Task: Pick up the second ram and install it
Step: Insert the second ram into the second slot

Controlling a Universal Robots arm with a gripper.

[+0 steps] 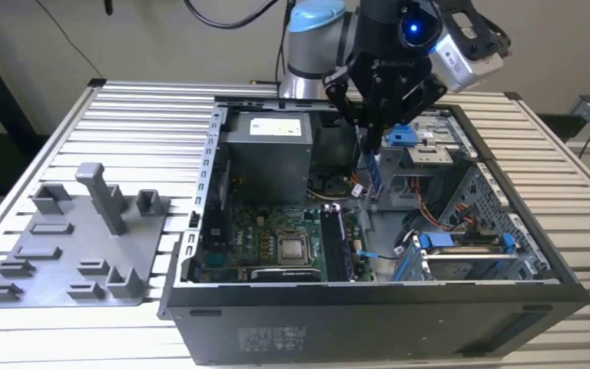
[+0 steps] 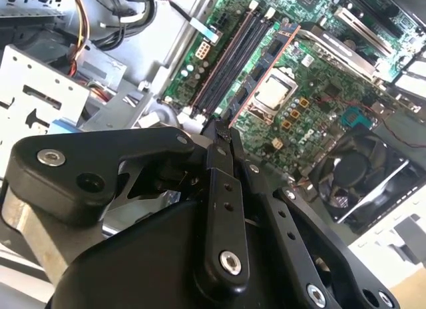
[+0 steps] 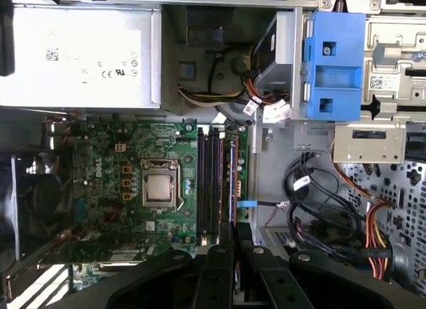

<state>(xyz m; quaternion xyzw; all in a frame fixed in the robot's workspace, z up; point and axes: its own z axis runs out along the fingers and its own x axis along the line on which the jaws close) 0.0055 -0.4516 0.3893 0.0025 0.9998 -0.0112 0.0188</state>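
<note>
My gripper (image 1: pixel 370 138) hangs over the open computer case (image 1: pixel 377 307), shut on the second ram (image 1: pixel 374 177). The stick hangs down from the fingers, long and thin, above the motherboard's right part in the exterior view. In both wrist views I see the ram edge-on as a thin strip with an orange rim (image 3: pixel 234 182) (image 2: pixel 266 72), reaching out from the closed fingertips (image 3: pixel 226 236). It lines up beside the row of black memory slots (image 3: pixel 210 182) (image 2: pixel 229 66) next to the processor socket (image 3: pixel 160 189). The stick is still well above the slots.
A grey power supply (image 1: pixel 264 146) stands at the case's back and a black fan (image 3: pixel 40 196) lies beside the board. Blue drive latches (image 1: pixel 402 137) (image 1: pixel 449 240), a drive cage and loose cables (image 3: pixel 319 202) crowd the exterior view's right. A grey plastic tray (image 1: pixel 70 261) lies outside, left.
</note>
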